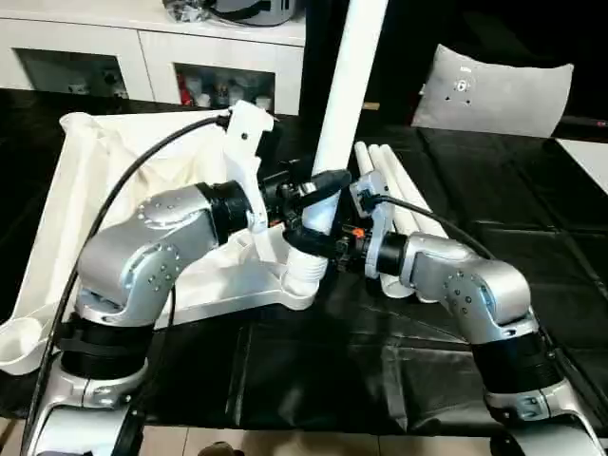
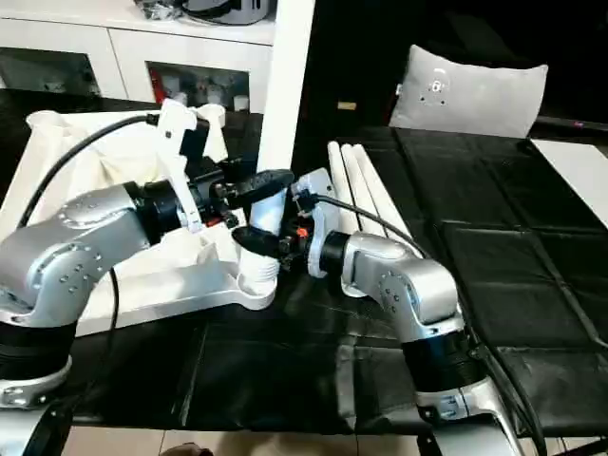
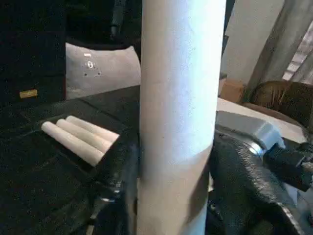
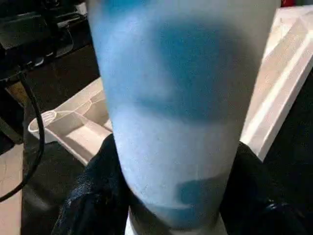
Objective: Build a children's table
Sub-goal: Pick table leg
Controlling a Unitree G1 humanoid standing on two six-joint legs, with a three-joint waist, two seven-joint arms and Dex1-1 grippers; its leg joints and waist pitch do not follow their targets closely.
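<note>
Leg upright in corner socket

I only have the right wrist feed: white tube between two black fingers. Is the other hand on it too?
Observer: Yes. The left hand grips the same leg, higher up than the right hand.
Operator: Is the leg upright?
Observer: Nearly upright, its threaded end at the corner socket of the tabletop.
Operator: Other legs?
Observer: Three spare legs lie side by side on the black surface, beside the right arm.
</note>
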